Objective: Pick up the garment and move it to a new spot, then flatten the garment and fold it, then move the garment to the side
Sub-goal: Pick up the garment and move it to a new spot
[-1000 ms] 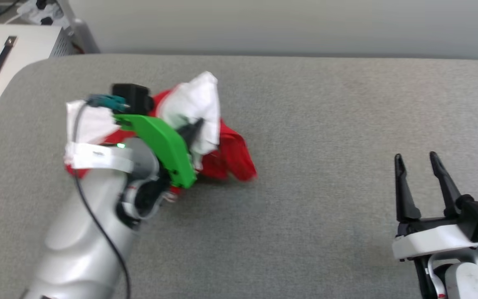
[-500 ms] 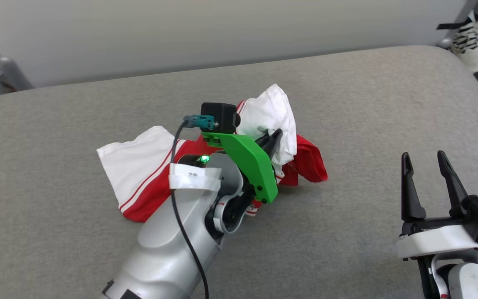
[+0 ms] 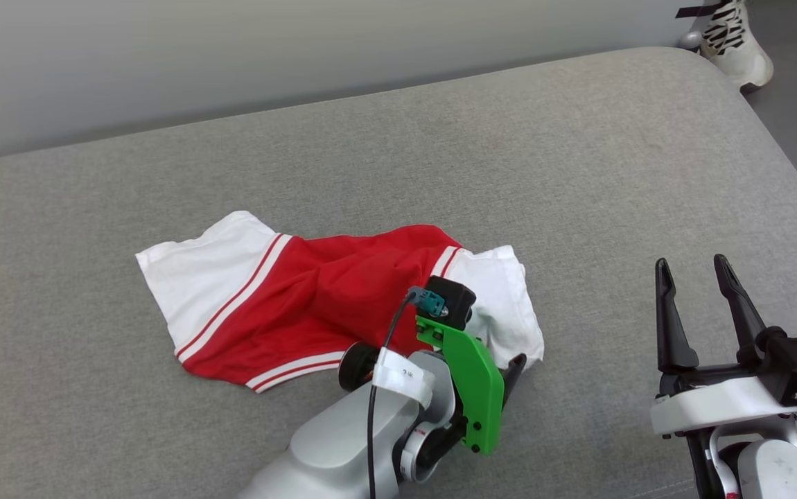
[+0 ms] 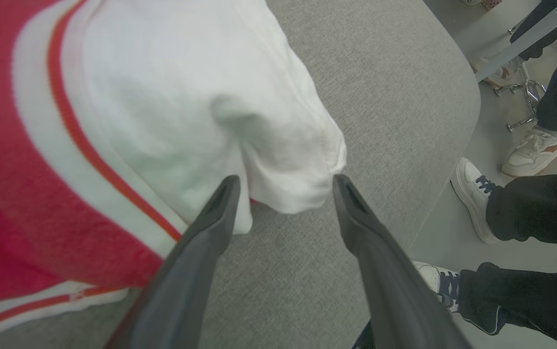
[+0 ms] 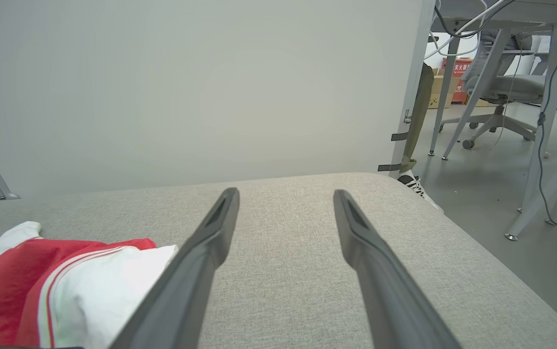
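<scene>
The garment [image 3: 343, 291], red with white sleeves and red-white striped trim, lies loosely spread on the grey padded table [image 3: 579, 173], its print hidden. My left gripper [image 3: 509, 371] sits at the lower right corner of the garment's right sleeve. In the left wrist view, the left gripper [image 4: 283, 186] is open, with the white sleeve hem [image 4: 288, 189] just beyond the fingertips and nothing gripped. My right gripper [image 3: 691, 267] stands open at the lower right, apart from the garment. Past the right gripper [image 5: 286, 198] is bare table, with the garment [image 5: 89, 286] to its left.
The table's rounded right edge [image 4: 457, 126] drops to the floor, where a person's shoes [image 4: 474, 194] and dark trouser legs stand. Another shoe [image 3: 731, 34] shows by the far right corner. A pale wall runs behind the table. An office chair [image 5: 516, 87] and desk legs stand at the right.
The head camera has turned. The garment, held up bunched in the shut left gripper before, now lies spread on the table. The left gripper has opened, let go of the sleeve and is still close to it.
</scene>
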